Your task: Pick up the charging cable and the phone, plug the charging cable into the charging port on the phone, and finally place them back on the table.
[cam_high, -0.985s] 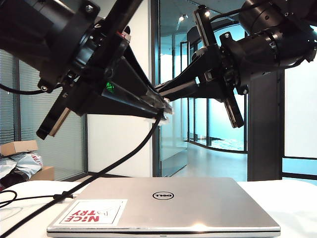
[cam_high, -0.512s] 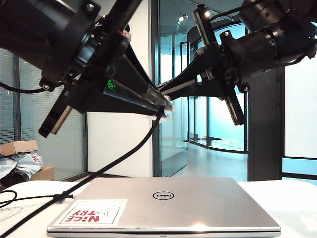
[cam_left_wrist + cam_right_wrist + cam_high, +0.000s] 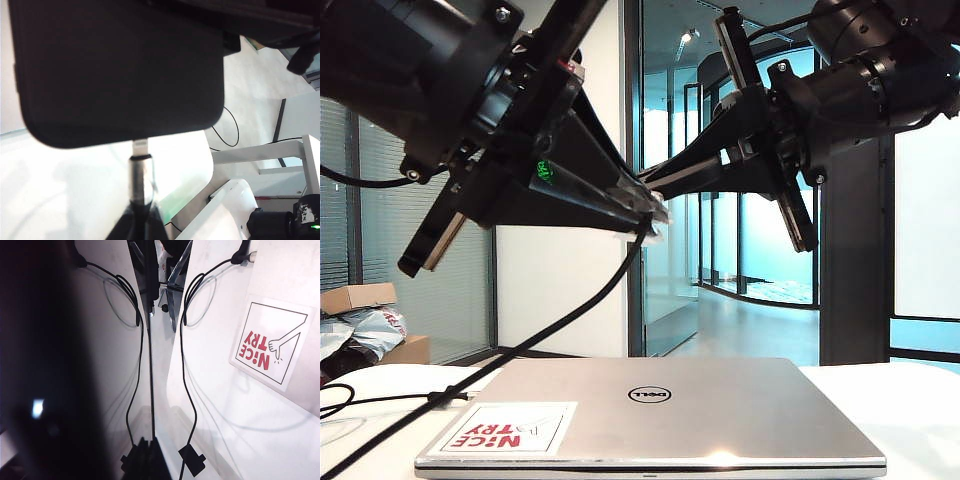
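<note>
- High above the white bench (image 3: 910, 400), the two black arms meet tip to tip over a closed silver laptop (image 3: 660, 415) with a red-lettered sticker (image 3: 505, 428).
- Left pincer (image 3: 655, 212) is clamped on the plug end of the charging cable (image 3: 560, 330), a thin black cord sagging to the bench.
- Right pincer (image 3: 660, 180) is clamped on the phone (image 3: 120, 70), a matte black slab with rounded corners.
- Silvery plug tip (image 3: 140, 145) touches the phone's edge.

Black arms (image 3: 430, 90), tapered black pincers (image 3: 645, 195)
</note>
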